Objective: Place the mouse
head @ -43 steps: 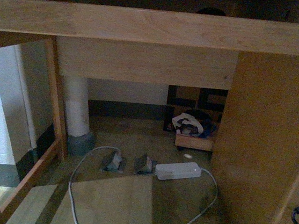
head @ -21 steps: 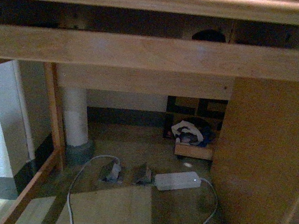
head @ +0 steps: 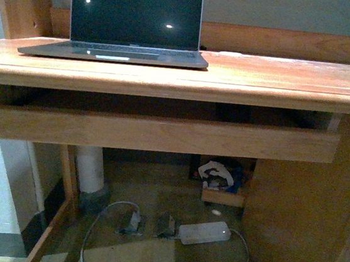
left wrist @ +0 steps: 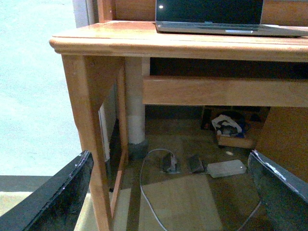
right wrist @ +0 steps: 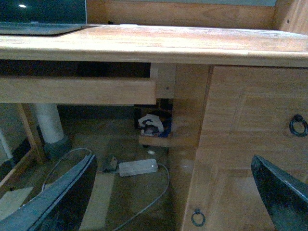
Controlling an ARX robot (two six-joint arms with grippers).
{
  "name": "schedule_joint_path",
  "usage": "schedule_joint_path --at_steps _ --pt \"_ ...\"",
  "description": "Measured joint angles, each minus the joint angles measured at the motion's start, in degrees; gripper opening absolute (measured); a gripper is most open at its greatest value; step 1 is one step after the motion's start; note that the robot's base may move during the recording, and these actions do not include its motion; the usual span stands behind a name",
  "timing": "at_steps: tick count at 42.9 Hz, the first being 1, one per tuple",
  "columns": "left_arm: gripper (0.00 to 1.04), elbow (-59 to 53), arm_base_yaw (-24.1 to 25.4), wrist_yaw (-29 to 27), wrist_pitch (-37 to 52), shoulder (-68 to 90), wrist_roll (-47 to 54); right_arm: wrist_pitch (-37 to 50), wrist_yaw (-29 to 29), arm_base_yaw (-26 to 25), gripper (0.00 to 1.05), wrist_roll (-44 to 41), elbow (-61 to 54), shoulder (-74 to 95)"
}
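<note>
The broad honey-coloured wooden bench [head: 263, 78] fills the front view, its top level with the camera. A long wooden front rail [head: 162, 136] hangs just below its near edge. On the right, the bench stands on a wooden cupboard [right wrist: 255, 120] with dark ring handles. An open grey laptop with a dark screen [head: 135, 12] sits on the top at the far left. The stretch of top to its right shows a small flat white object toward the back. Down on the floor under the bench lies a white power strip [head: 204, 232] with a grey cable, well apart from everything above.

I cannot make out the mouse for certain in any view, so I cannot tell where it lies. The left fingers [left wrist: 57, 197] stand wide apart with nothing between them. The right fingers [right wrist: 284, 192] are also spread and empty. Both are low, in front of the bench and below its top.

The task seems to be at its opening, with the mouse still to be picked up. The next move calls for bringing the bench top into fuller view. The arms also need to rise above its near edge before any grasp.
</note>
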Motion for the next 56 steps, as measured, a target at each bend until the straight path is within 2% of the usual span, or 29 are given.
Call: schedule_joint_path --at_steps 24,28,33,39,42,46,48,56 --pt "0.98 0.0 -0.02 -0.11 0.28 0.09 -0.04 0.02 -0.04 0.0 0.98 -0.02 0.0 0.0" --pt "0.98 0.09 -0.5 0.28 7.67 5.27 -2.16 0.04 -0.04 0.0 0.98 -0.02 0.0 0.0" --pt "0.98 1.42 -0.79 2.51 19.58 20.65 -7.45 0.0 -0.04 0.0 0.98 -0.04 0.0 0.0" --pt "0.98 3.54 -0.76 5.05 29.86 34.93 -13.73 0.02 -0.07 0.0 0.98 -0.02 0.0 0.0" --pt "0.98 6.47 -0.87 6.84 39.47 45.86 -20.39 0.02 -0.07 0.0 0.98 -0.02 0.0 0.0" --pt "0.98 10.4 -1.07 8.2 46.49 56.5 -26.95 0.02 -0.04 0.0 0.98 -0.02 0.0 0.0" --pt "0.98 13.53 -1.09 10.08 51.04 64.94 -33.38 0.0 -0.04 0.0 0.98 -0.02 0.0 0.0" --pt "0.98 22.1 -2.47 10.4 61.16 87.56 -50.31 0.02 -0.04 0.0 0.98 -0.02 0.0 0.0"
